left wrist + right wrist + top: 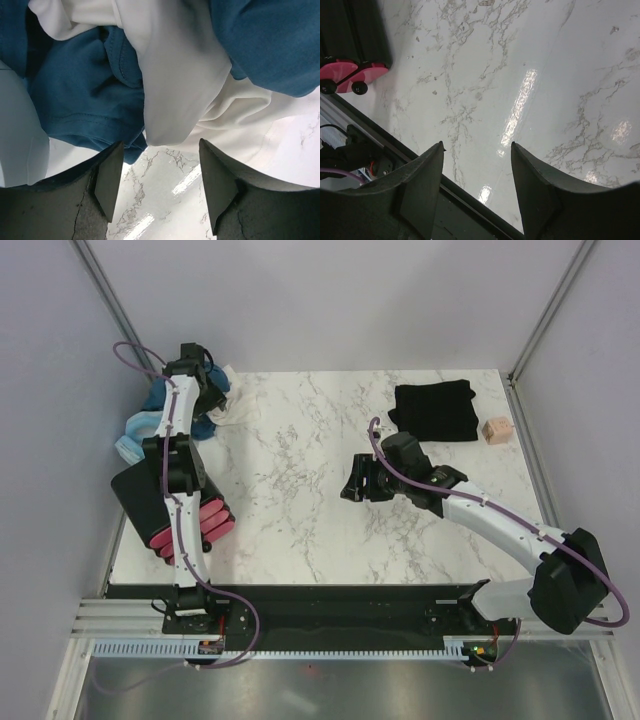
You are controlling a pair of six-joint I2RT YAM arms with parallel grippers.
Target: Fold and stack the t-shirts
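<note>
**A:** The teal-blue t-shirt (85, 100) is crumpled in the far left corner of the table (300, 530), tangled with a white cloth (175, 75).

**B:** And the black t-shirt (435, 410)?

**A:** Far right side, lying flat and folded, with a small tan block (496, 430) just beside it.

**B:** Left gripper (160, 144)?

**A:** Right at the edge of that pile. The jaws are spread and pinching nothing, with the white cloth hanging just above the gap.

**B:** Right gripper (477, 144)?

**A:** It hangs over bare marble mid-table with its jaws wide and empty, well apart from both shirts.

**B:** A pale blue ring (135, 440) sits at the left edge beside the teal shirt. A black-and-pink object (190, 520) is nearer along that edge.
</note>
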